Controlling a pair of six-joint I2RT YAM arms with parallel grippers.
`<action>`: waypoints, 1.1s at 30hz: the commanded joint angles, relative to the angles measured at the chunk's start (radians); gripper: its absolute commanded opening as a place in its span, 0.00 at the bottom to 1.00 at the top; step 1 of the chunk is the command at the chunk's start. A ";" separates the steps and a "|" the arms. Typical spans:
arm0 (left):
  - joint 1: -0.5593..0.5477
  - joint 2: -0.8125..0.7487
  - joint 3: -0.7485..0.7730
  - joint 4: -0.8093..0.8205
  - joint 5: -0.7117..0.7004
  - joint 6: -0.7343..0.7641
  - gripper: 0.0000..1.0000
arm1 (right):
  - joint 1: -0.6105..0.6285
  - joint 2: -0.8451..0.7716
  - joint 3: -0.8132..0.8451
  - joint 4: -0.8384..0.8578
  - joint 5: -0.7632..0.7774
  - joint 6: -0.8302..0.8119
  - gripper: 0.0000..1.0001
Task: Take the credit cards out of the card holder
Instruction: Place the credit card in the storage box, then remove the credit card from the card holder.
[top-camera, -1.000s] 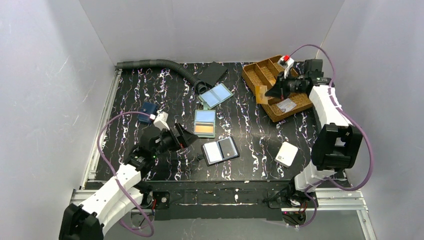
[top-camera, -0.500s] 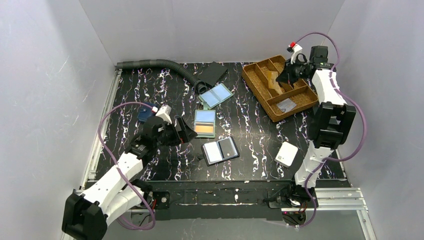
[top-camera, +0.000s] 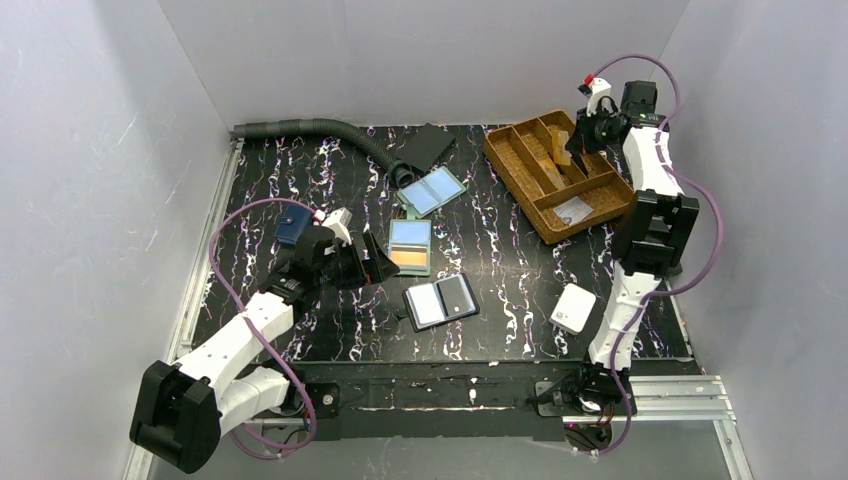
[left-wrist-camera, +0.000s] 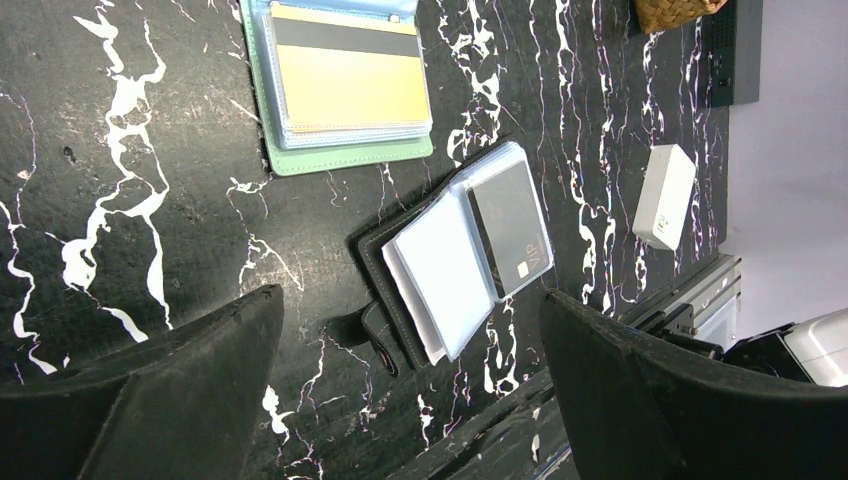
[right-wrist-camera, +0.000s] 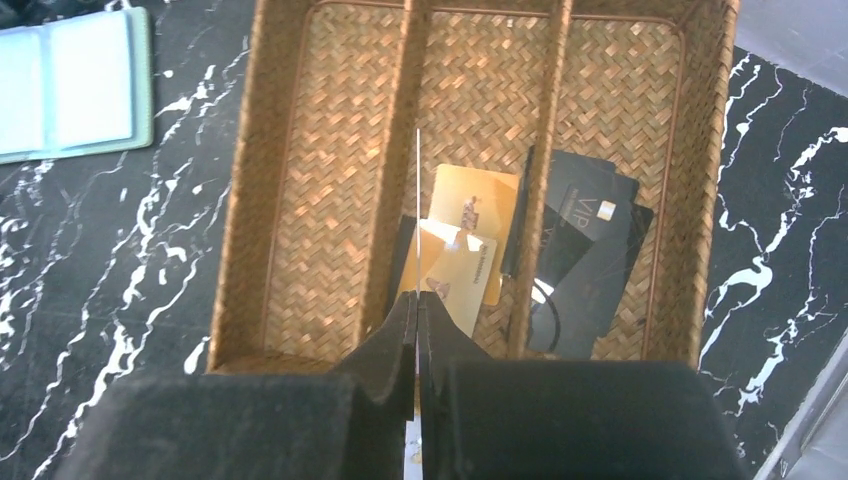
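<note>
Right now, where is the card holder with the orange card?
In the top view the card holder lies open at the centre, right of the left gripper, between the pale blue bifold behind it and the black holder in front.

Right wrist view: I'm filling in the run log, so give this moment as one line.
right gripper: shut on credit card, edge-on over tray | left gripper: open, beside card holder
</note>
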 joint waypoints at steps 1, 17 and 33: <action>0.008 -0.014 0.020 0.013 0.014 0.017 0.98 | -0.001 0.088 0.131 -0.052 0.035 0.005 0.01; 0.007 -0.056 0.004 -0.009 0.025 0.003 0.98 | 0.064 0.265 0.278 -0.190 0.116 -0.050 0.02; 0.007 -0.141 -0.045 0.009 0.139 -0.128 0.98 | 0.072 0.008 0.083 -0.038 0.231 0.059 0.47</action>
